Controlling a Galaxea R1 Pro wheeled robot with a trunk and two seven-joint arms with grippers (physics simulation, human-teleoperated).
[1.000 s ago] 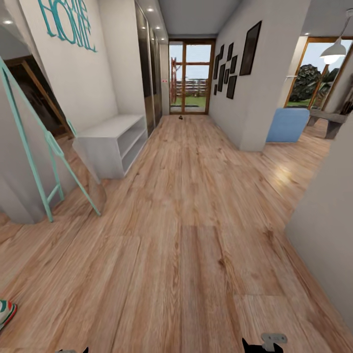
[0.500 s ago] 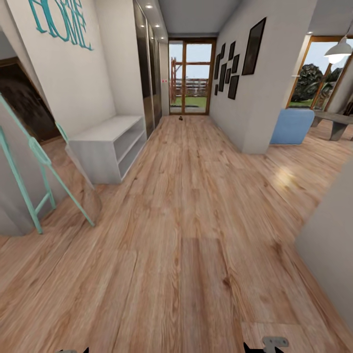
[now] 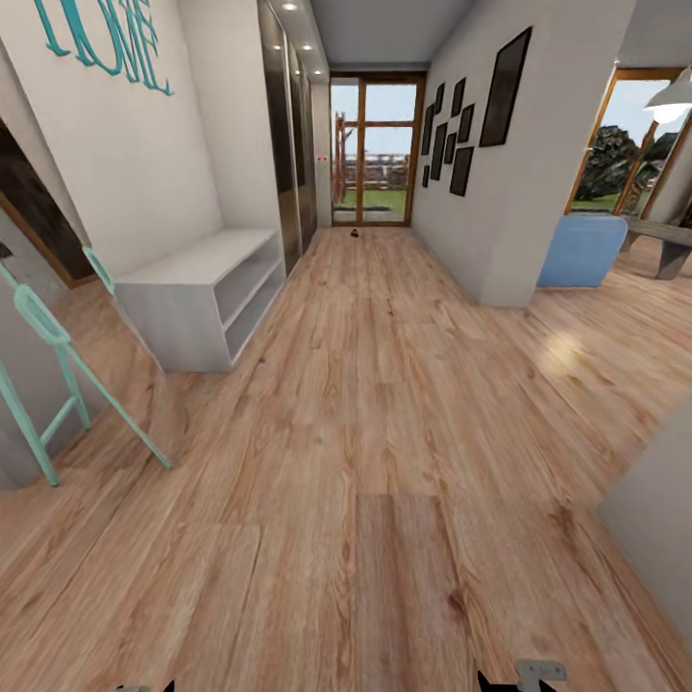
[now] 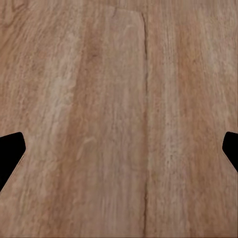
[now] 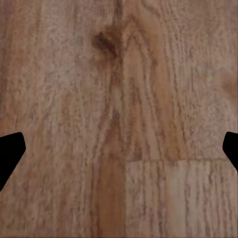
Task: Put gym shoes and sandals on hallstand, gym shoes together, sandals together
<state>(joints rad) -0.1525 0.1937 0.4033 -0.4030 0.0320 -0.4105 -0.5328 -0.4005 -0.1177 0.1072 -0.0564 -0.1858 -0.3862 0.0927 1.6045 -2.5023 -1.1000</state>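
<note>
- The corridor floor [image 3: 384, 404] looks like wood-grain plank, light brown with darker knots and a soft sheen where light pools near the right opening.
- The hallstand [image 3: 207, 298] has a matt pale-grey finish, smooth, faintly streaked.
- The walls [image 3: 519, 192] look like matt, flat painted plaster.
- The wardrobe doors [image 3: 288, 154] are dark and glossy, mirror-like.
- The far door frame [image 3: 420, 154] reads as warm varnished wood around clear glass.
- The ladder-like stand [image 3: 58, 356] is smooth, painted turquoise.
- The blue seat [image 3: 581, 250] looks soft and matt, like cloth.
- The picture frames [image 3: 505, 86] are plain matt black.
</note>
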